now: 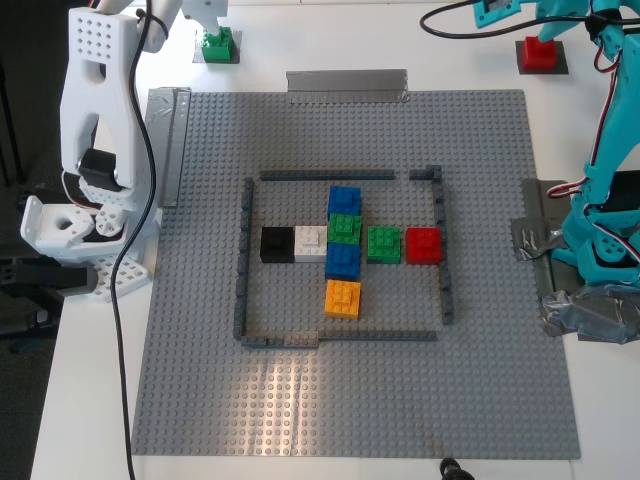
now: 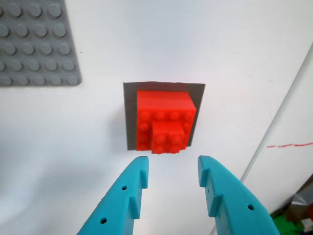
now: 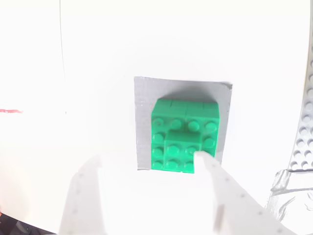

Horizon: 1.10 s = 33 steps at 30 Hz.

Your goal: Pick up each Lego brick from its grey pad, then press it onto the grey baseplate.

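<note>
The red Lego brick [image 2: 164, 122] sits on its dark grey pad [image 2: 131, 117], off the baseplate at the exterior view's top right [image 1: 539, 53]. My first gripper [image 2: 171, 164], teal, is open and empty, its tips just short of the brick; it shows above the brick in the exterior view [image 1: 545, 25]. The green Lego brick [image 3: 183, 134] sits on its grey pad [image 3: 144, 122] at the exterior view's top left [image 1: 217, 44]. My second gripper [image 3: 146, 161], white, is open, one fingertip [image 3: 205, 159] overlapping the green brick's edge. The large grey baseplate [image 1: 200, 300] fills the middle.
Inside the baseplate's dark grey frame [image 1: 244, 260] stand two blue bricks [image 1: 344, 200], two green [image 1: 383, 244], a red [image 1: 423, 244], an orange [image 1: 342, 298], a black [image 1: 277, 244] and a white brick [image 1: 310, 243]. Silver tape patches [image 1: 535, 245] hold the plate's edges. The arm bases flank it.
</note>
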Tool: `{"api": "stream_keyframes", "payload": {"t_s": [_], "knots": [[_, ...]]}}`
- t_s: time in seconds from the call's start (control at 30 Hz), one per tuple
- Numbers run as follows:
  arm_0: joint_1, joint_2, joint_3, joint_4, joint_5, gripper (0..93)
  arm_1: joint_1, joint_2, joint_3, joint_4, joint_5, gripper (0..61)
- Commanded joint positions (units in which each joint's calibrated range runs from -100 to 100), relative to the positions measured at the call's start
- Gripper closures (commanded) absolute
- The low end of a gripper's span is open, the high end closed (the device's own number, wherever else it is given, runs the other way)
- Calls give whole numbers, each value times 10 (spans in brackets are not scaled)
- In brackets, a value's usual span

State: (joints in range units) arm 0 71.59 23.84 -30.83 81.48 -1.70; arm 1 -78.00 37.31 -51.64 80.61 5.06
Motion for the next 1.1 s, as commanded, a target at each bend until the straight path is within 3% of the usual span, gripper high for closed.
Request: {"api": "stream_keyframes", "payload": {"t_s": [0.0,0.43,1.07], "knots": [[0,-5,-23,-3,7,778,-1,-7,-5,4,-1,388],[25,39,-26,-4,7,768,-10,-43,-20,49,-2,370],[27,46,-24,-24,6,769,-15,-35,4,25,-6,381]]}}
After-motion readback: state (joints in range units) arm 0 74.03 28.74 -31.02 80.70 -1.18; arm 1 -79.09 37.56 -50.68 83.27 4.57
